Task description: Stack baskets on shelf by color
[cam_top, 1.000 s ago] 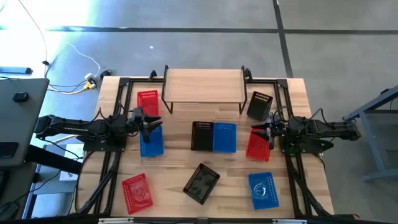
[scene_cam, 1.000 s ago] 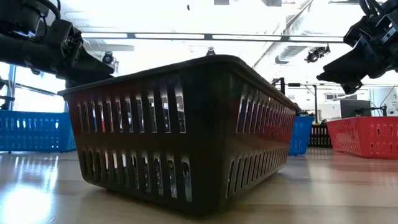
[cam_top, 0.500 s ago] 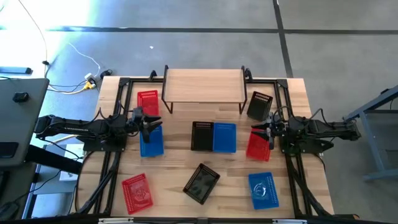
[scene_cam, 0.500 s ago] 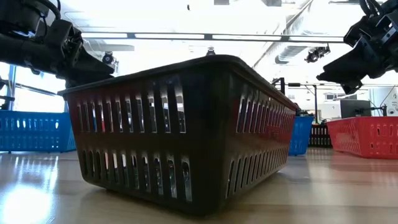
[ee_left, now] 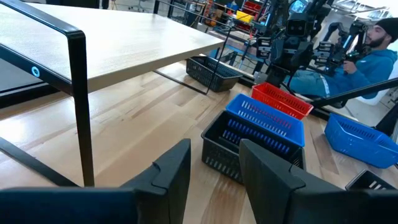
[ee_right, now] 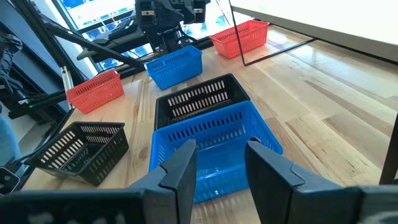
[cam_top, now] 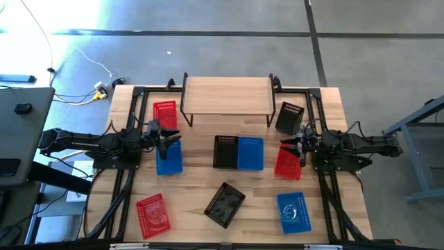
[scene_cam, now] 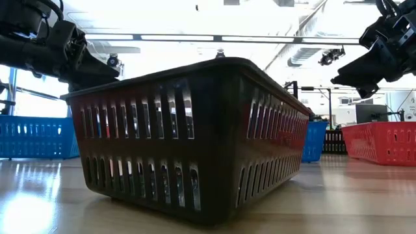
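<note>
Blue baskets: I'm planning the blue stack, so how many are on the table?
3: one beside the left gripper, one at the centre touching a black basket, and one at the near right. None seems hidden.

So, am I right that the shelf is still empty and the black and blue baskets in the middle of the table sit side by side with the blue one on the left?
Not quite: in the high view the black basket is on the left and the blue basket on the right, side by side. The shelf is indeed empty.
</note>
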Tool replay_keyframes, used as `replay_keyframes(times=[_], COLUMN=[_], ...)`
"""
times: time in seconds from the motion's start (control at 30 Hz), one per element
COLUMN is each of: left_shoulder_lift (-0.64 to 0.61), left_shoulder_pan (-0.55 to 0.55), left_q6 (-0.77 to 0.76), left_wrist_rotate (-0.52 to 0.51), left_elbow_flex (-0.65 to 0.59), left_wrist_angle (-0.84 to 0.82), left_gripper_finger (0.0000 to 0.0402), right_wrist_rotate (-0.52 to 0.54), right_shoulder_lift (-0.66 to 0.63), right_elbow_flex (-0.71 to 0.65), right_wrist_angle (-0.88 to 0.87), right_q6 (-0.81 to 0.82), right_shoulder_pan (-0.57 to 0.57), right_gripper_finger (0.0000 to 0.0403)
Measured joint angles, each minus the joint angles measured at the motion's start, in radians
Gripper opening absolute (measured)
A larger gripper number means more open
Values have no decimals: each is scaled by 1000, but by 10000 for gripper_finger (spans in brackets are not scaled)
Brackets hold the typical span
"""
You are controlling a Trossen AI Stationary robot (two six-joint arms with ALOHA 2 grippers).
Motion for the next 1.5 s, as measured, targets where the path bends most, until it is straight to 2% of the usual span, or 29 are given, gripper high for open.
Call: replay_keyframes(times=[0.93,1.23,1.37,1.5], left_shoulder_lift=[0,0,0,0], left_shoulder_pan=[-1,-2,-2,-2], left_q6=[-7,-213,-269,-267], left_wrist_rotate=[7,7,7,7], left_elbow_flex=[0,0,12,75], left_wrist_angle=[0,63,111,111], left_gripper_finger=[127,127,127,127], right_wrist_rotate=[0,0,0,0], right_shoulder_lift=[0,0,0,0], right_elbow_flex=[0,0,0,0], right_wrist_angle=[0,0,0,0], right_q6=[0,0,0,0], right_shoulder_pan=[0,0,0,0], right_gripper_finger=[122,122,122,122])
